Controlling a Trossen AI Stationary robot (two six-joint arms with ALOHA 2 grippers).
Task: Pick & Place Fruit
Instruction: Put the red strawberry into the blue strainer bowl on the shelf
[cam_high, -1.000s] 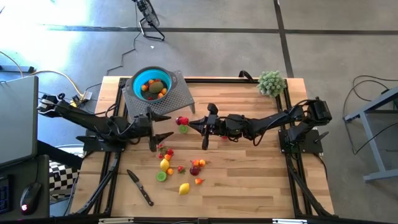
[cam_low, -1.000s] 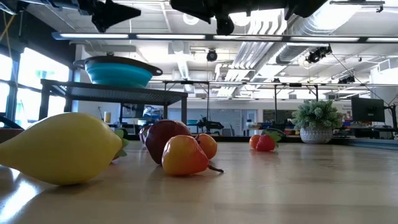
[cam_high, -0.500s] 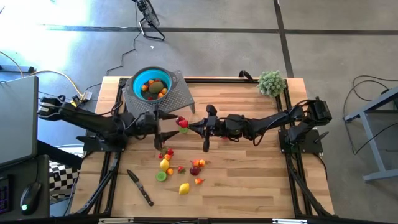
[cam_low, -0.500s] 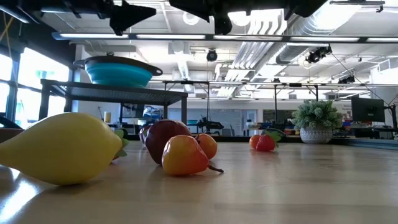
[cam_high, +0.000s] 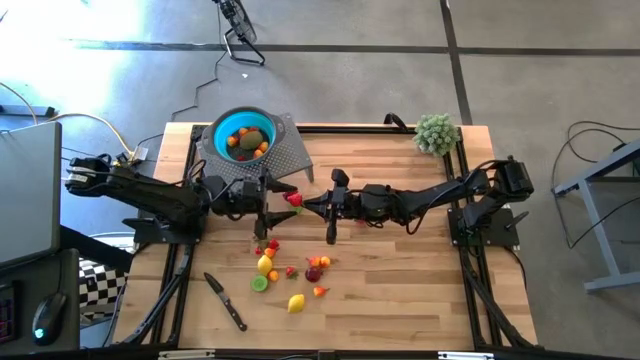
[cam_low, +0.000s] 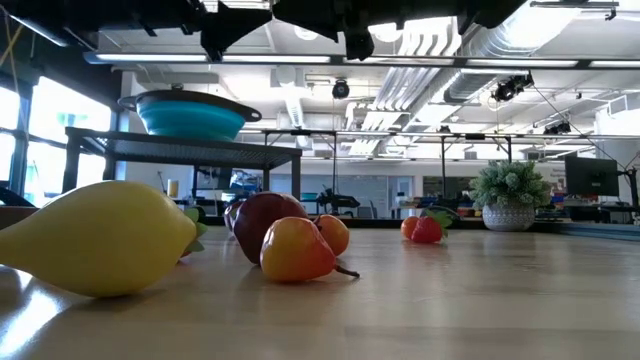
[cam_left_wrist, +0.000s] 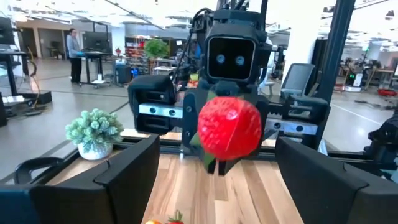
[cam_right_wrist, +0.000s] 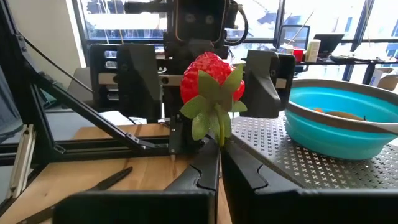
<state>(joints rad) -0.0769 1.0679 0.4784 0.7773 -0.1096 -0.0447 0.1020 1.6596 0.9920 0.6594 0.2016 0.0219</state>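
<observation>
My right gripper (cam_high: 300, 201) pinches the strawberry (cam_high: 293, 198) only by its leaves; my left gripper (cam_high: 268, 198), jaws apart at nine o'clock, could knock it loose.

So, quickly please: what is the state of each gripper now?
Left gripper: open, its fingers on either side of the strawberry, not gripping it.
Right gripper: shut on the strawberry's green leaves.

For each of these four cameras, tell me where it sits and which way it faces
High: overhead, straight down on the table, both arms.
Low: tabletop level, across fruit; arms overhead.
Left wrist: on the left arm, past its open left gripper toward the strawberry.
Right wrist: on the right arm; shut right gripper holds that strawberry's leaves.
Shared: both wrists see the strawberry.
</observation>
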